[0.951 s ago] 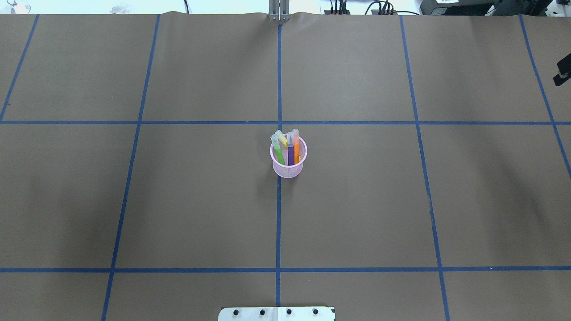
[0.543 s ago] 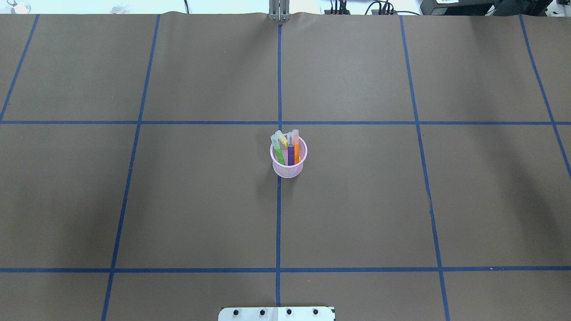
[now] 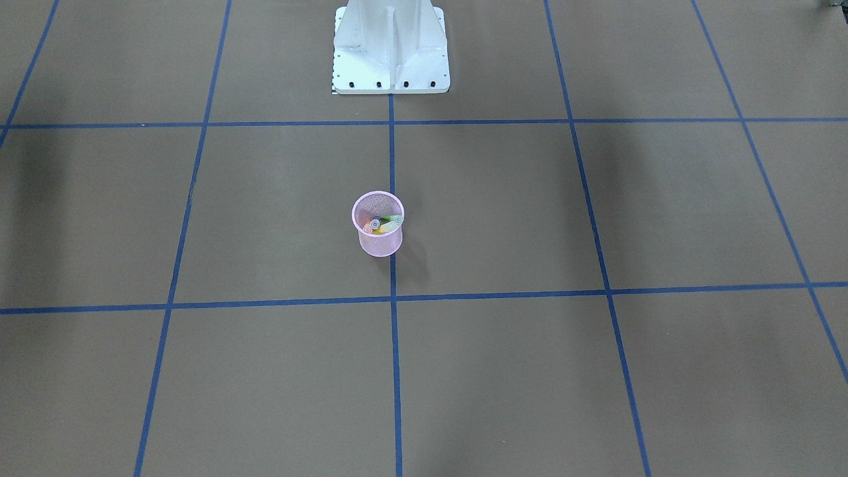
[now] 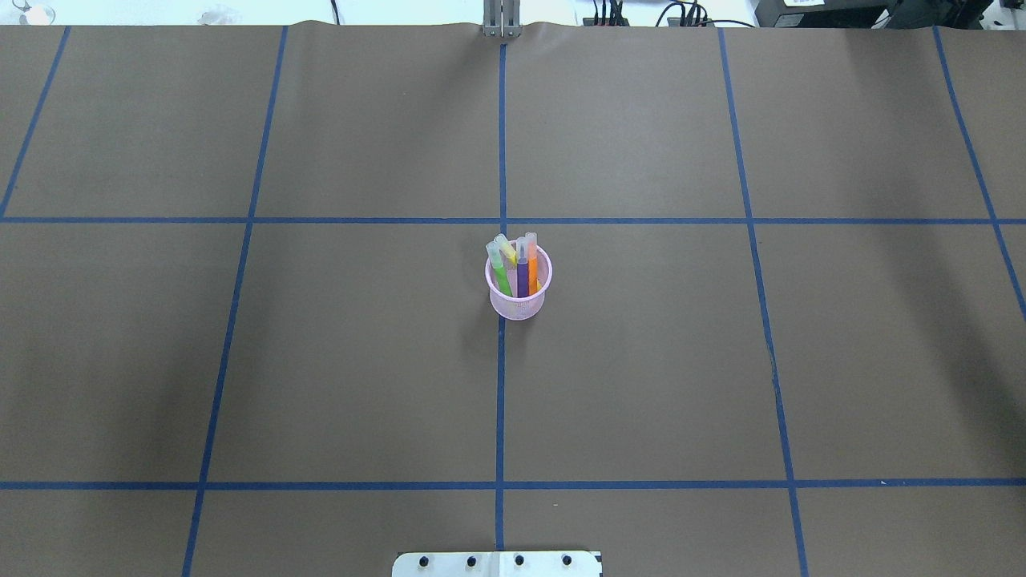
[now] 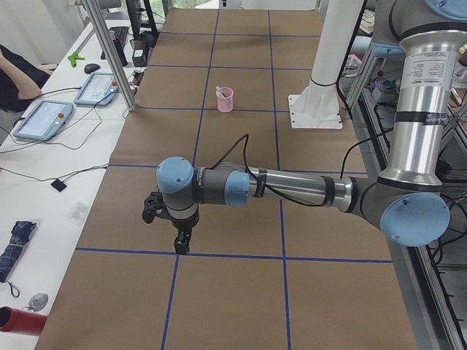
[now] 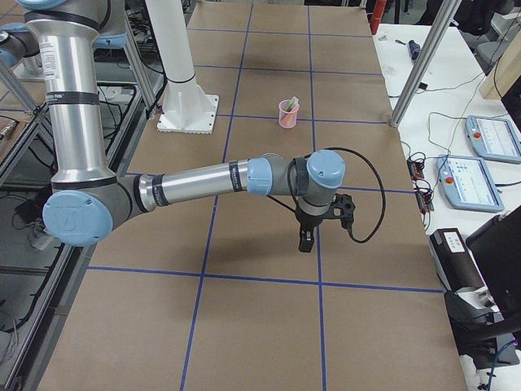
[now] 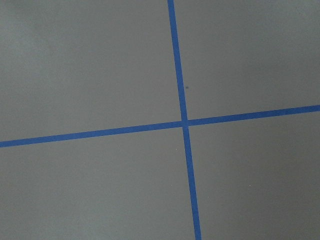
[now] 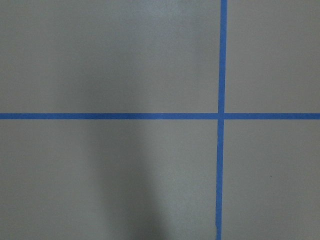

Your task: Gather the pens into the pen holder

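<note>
The pink mesh pen holder (image 4: 519,304) stands upright at the table's middle, on the centre tape line. The green pen (image 4: 502,277), purple pen (image 4: 523,277), orange pen (image 4: 533,272) and yellow pen (image 4: 508,251) all stand inside it, cap ends up. The holder also shows in the front view (image 3: 379,245). My left gripper (image 5: 181,244) hangs over the table far from the holder, seen only in the left side view. My right gripper (image 6: 305,242) hangs likewise, seen only in the right side view. I cannot tell whether either is open or shut.
Blue tape lines grid the brown table cover. The robot's white base (image 3: 391,59) stands at the near edge. A metal post (image 4: 501,20) is at the far edge. Side tables carry tablets (image 5: 44,120) and cables (image 6: 423,171).
A dark part of the right arm at the overhead view's right edge one second ago has gone out of that view. The holder and pens have not moved.
</note>
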Tool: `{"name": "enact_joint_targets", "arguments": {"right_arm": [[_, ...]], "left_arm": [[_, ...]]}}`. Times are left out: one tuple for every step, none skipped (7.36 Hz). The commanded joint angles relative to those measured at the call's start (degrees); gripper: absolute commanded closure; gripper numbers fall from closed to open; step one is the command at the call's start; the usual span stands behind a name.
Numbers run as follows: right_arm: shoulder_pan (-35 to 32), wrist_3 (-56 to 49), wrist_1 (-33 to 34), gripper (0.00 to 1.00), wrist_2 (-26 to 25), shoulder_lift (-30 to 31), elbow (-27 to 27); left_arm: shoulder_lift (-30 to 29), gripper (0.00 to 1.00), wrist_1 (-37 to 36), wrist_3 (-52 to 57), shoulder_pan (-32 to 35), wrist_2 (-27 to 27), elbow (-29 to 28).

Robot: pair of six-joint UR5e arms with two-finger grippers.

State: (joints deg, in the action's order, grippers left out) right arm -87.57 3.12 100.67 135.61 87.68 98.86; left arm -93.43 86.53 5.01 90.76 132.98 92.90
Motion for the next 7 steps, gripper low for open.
{"name": "enact_joint_targets", "arguments": {"right_arm": [[-1.2, -0.5, -7.2, 0.01, 0.2, 5.7, -0.4], [-1.3, -0.5, -7.2, 0.01, 0.3, 5.8, -0.3], [-1.5, -0.5, -7.2, 0.01, 0.2, 5.8, -0.3], [-1.9, -0.5, -7.2, 0.01, 0.2, 5.7, -0.3], [-1.9, -0.3, -7.2, 0.01, 0.2, 5.8, -0.4], [-1.9, -0.3, -7.2, 0.01, 0.2, 6.0, -0.4], [-1.9, -0.1, -7.2, 0.01, 0.2, 6.0, -0.4]], "left_arm": [[0.1, 0.0, 0.0, 0.0, 0.0, 0.1, -0.3], [0.0, 0.0, 0.0, -0.1, -0.1, 0.1, -0.3], [-0.1, 0.0, 0.0, 0.0, -0.1, 0.1, -0.3], [-0.1, 0.0, 0.0, -0.1, -0.1, 0.1, -0.3], [0.0, 0.0, 0.1, 0.0, -0.1, 0.2, -0.9], [0.0, 0.0, 0.2, 0.0, -0.1, 0.2, -1.6], [0.0, 0.0, 0.2, 0.0, -0.1, 0.2, -2.2]]}}
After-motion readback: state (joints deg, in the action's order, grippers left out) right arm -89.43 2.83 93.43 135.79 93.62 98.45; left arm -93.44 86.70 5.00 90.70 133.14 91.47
